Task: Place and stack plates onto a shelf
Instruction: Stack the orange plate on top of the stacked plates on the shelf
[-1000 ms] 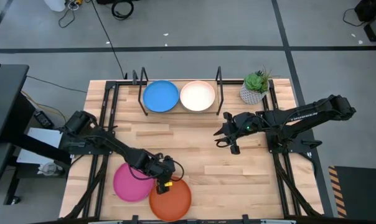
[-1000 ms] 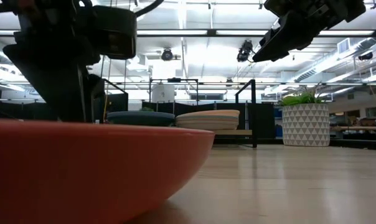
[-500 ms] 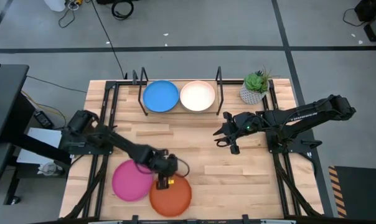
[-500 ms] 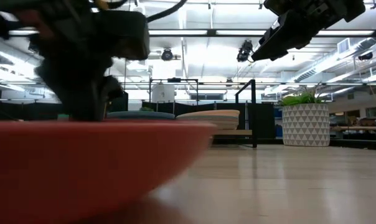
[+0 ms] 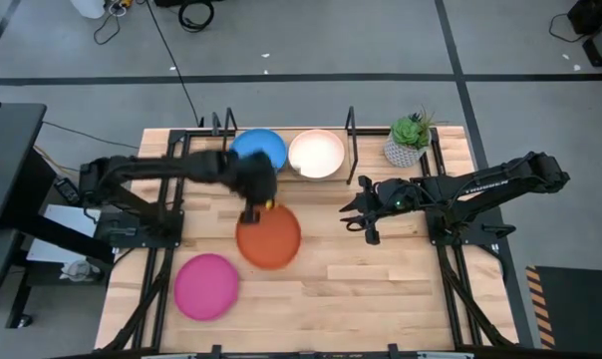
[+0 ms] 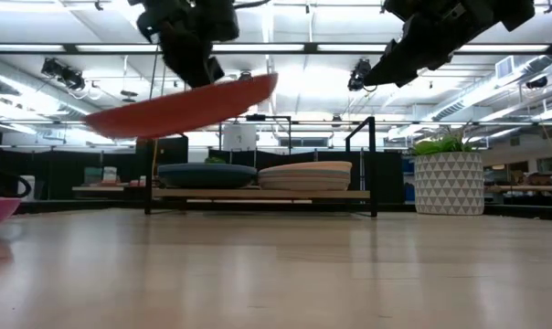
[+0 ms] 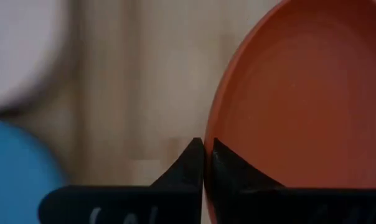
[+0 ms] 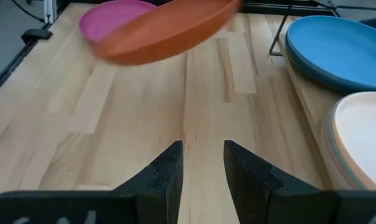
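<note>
My left gripper (image 5: 253, 211) is shut on the orange plate (image 5: 269, 236) and holds it in the air above the middle of the table, just in front of the shelf (image 6: 258, 194). On the shelf's board rest a stack with a blue plate (image 5: 259, 152) on top and a stack with a pale peach plate (image 5: 316, 155) on top. A magenta plate (image 5: 206, 285) lies flat on the table near its front left. My right gripper (image 5: 357, 213) hangs open above the table's right half, and nothing is between its fingers (image 8: 169, 171). My left gripper pinches the orange plate's rim (image 7: 208, 134) on the side nearest the shelf, one finger over the inside and one on the outside. The fingers come from above. The plate is lifted clear of the table and tilted (image 6: 185, 105), its right side higher.
A potted plant (image 5: 409, 140) stands at the far right corner beside the shelf. Black wire uprights (image 5: 351, 128) frame the shelf's ends. Bare wood lies between the shelf and the magenta plate.
My left gripper has risen from the table's near edge and swung toward the far edge and the shelf, taking the orange plate with it. The plate lay flat beside the magenta one; now it hangs tilted and clear of the table.
</note>
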